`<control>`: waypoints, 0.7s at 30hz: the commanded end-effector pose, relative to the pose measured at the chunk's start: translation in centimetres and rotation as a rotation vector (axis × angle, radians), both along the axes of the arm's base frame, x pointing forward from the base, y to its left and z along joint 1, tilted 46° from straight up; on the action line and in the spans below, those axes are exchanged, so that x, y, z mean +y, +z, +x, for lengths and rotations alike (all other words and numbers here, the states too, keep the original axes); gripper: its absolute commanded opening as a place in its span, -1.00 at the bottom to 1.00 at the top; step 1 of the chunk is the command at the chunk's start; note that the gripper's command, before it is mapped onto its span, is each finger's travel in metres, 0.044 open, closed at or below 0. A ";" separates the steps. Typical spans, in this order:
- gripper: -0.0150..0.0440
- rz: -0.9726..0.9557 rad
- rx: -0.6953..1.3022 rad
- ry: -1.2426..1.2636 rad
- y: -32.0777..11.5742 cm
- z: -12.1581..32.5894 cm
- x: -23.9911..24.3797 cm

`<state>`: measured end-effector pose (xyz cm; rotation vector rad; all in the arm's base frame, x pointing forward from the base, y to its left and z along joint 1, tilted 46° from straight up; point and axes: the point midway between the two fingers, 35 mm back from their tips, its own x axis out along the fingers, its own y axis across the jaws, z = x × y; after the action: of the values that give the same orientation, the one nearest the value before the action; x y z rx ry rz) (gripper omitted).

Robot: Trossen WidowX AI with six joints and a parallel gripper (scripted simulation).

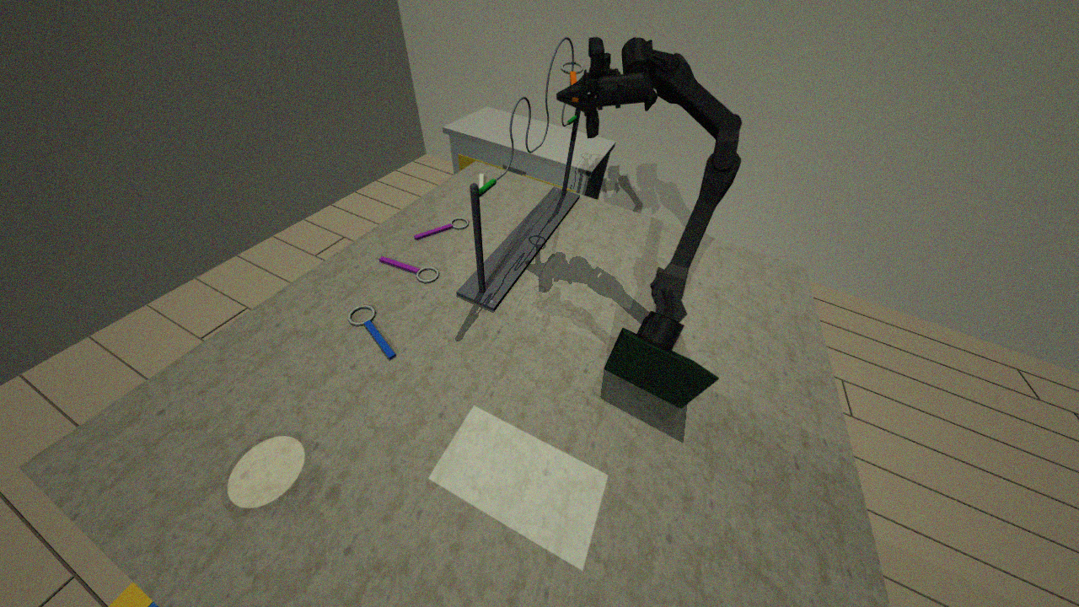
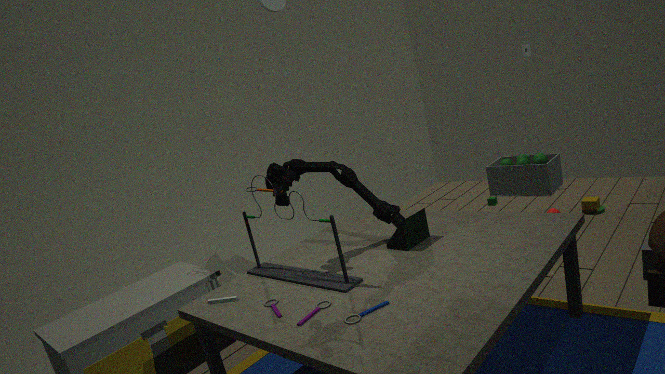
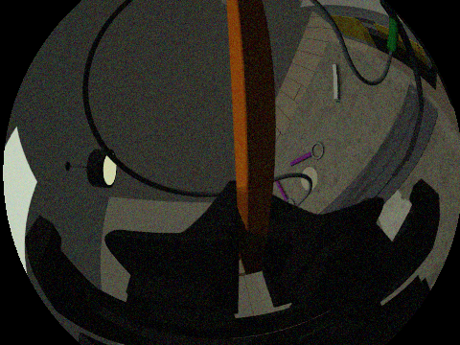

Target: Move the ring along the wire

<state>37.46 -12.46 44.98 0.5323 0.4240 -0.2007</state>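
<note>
My gripper (image 1: 562,95) (image 3: 238,187) is shut on the orange handle (image 1: 573,78) (image 2: 265,189) (image 3: 240,96). The handle's ring (image 1: 561,68) (image 2: 247,189) is around the grey wire (image 1: 566,38) (image 2: 259,175) (image 3: 86,91), on the outer leg of the tall arch, above the far post (image 1: 571,154) (image 2: 251,239). Whether the ring touches the wire cannot be told. Green parts sit by the far post, the far green part (image 1: 572,119) (image 2: 250,216), and by the near post (image 1: 477,241) (image 2: 339,249), the near green part (image 1: 487,185) (image 2: 324,220). The ring is outside the wrist view.
The posts stand on a dark base (image 1: 532,224). Beside it lie two purple-handled rings, one with a purple handle (image 1: 433,231) and another with a purple handle (image 1: 398,265), a blue handle (image 1: 379,339) with its ring, and a white bar (image 2: 222,300). A white cabinet stands beyond the table.
</note>
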 end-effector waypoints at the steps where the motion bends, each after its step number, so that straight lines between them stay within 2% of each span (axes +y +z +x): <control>1: -1.00 -0.063 0.012 0.000 0.1 -0.1 -0.2; 21: -1.00 -0.312 0.074 -0.007 -0.2 -0.3 -1.0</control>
<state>37.21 -13.35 44.86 0.2687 0.4468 -0.2761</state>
